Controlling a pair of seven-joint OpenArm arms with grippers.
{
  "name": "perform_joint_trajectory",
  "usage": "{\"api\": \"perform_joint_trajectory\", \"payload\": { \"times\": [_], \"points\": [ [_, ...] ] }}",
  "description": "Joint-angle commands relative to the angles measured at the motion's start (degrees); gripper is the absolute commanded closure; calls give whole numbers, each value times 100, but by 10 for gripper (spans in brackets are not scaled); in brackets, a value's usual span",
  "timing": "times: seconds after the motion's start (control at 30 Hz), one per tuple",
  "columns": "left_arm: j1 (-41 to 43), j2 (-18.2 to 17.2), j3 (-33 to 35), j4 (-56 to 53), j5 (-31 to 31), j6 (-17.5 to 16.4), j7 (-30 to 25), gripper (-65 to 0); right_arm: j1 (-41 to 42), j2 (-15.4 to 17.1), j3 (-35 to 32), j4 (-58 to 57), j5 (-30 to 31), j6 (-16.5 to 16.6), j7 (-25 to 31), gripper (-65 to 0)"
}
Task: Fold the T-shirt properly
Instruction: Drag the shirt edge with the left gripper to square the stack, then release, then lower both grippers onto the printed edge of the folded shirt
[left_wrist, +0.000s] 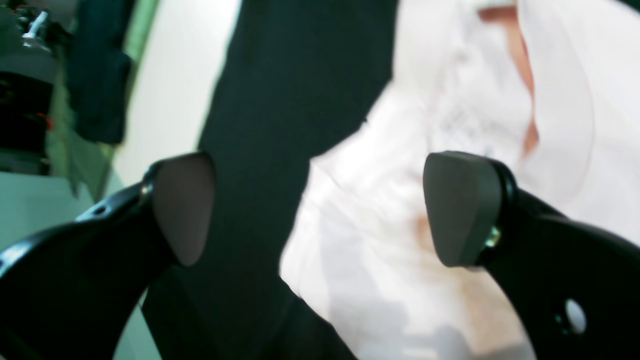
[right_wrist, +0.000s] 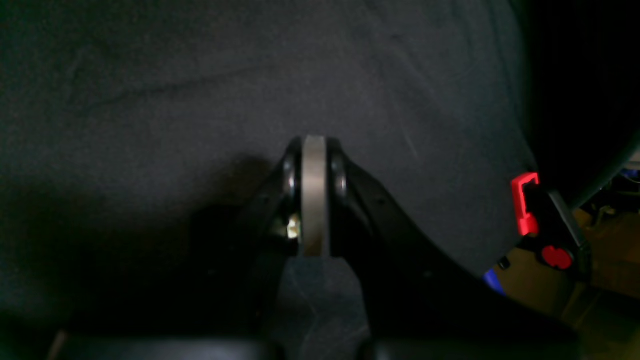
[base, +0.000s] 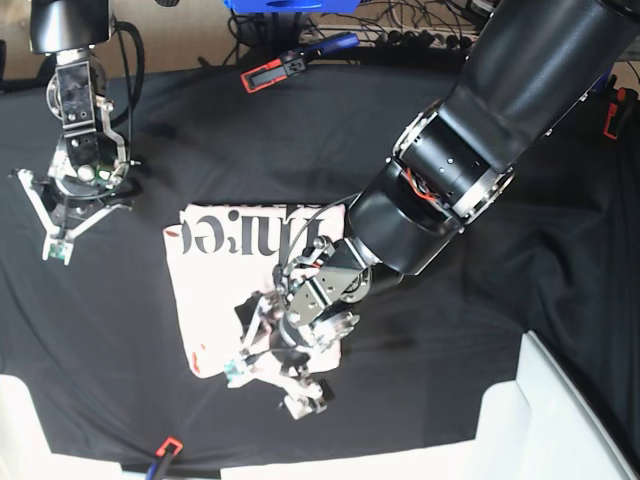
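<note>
We're holding our left gripper (base: 268, 385) spread wide with nothing in it, hovering over the folded T-shirt (base: 215, 290) mid-table on the black cloth (base: 420, 130). Our right gripper (base: 57, 250) is sitting pinched together, well off to the side.

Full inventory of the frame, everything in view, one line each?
T-shirt: one, pale pink with black lettering, folded, table centre.
Table cloth: one, black, covering the table.
Clamps: several, red, at the cloth's edges.
Table: one, white, showing at the near corners.
Left gripper: one, black, open over the shirt's near edge, holding nothing.
Right gripper: one, black, shut and empty, over bare cloth, away from the shirt.
</note>
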Motion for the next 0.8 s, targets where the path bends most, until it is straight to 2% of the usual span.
{"api": "perform_joint_trajectory", "payload": {
  "times": [0.0,0.1,0.13,0.17,0.23,0.3,0.33,0.47,0.57,0.67,0.77],
  "points": [
    [-144,99,-205,244,-7,61,20,-633,66,55,13,109,-82,-52,99,-12],
    [-109,99,-1111,631,-7,61,626,-621,83,55,4,109,-82,-52,90,-12],
    [-47,99,-1471,833,-7,61,820,-591,83,55,4,109,-82,-52,90,-12],
    [6,99,-1823,1097,-7,61,1004,-531,83,46,4,109,-82,-52,90,-12],
    [155,99,-2403,1545,-7,61,1461,-334,75,28,4,118,-73,124,81,-12],
    [287,99,-2922,1941,1,61,1883,-64,66,-24,21,206,-56,730,90,-15],
    [357,99,-3115,2073,1,61,2094,0,48,-103,57,302,-56,1056,107,-15],
    [683,65,-3792,2609,54,52,3053,0,-66,-429,329,874,-56,2480,125,-17],
    [1157,-172,-3889,3198,37,52,3677,0,-31,-552,408,1076,-65,3306,99,-17],
    [1825,-436,-3871,3937,10,52,4064,0,119,-569,399,1050,-65,3878,37,-17],
    [2450,-471,-3853,4596,10,26,4143,0,198,-578,206,1032,-65,4361,-271,-15]
  ]
}}
